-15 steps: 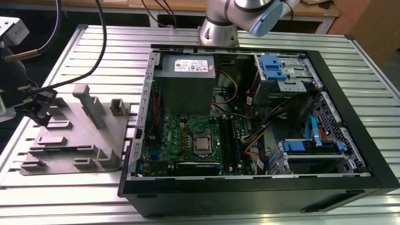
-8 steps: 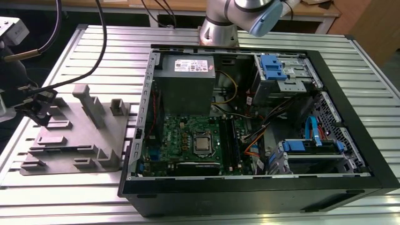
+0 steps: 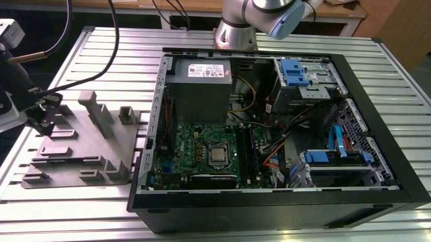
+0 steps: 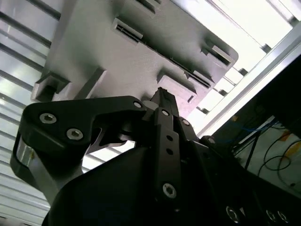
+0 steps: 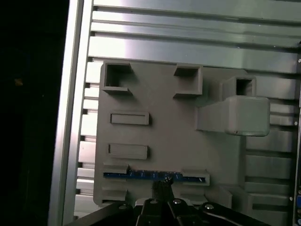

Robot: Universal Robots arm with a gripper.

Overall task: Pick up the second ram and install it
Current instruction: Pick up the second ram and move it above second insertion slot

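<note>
1. Step in hand, as I judge it: the pick-up. The gripper is above the grey tray, with its tip clear of the ram.
2. The ram stands on edge in the tray's two end holders. It runs crosswise just ahead of the gripper's tip, with about the same length to either side.
3. The gripper is shut and holds nothing. In both wrist views its tip meets the ram's line, but it only hovers above the strip.
4. In the exterior view the gripper is at the tray's far side from the open case. The motherboard and its black slots lie well apart from it.
5. Nothing of the install shows as done for this ram.
6. Judgement: a lift from here calls for a centred, firm hold and a straight pull out of the holders, so the thin strip neither tilts nor binds.
</note>
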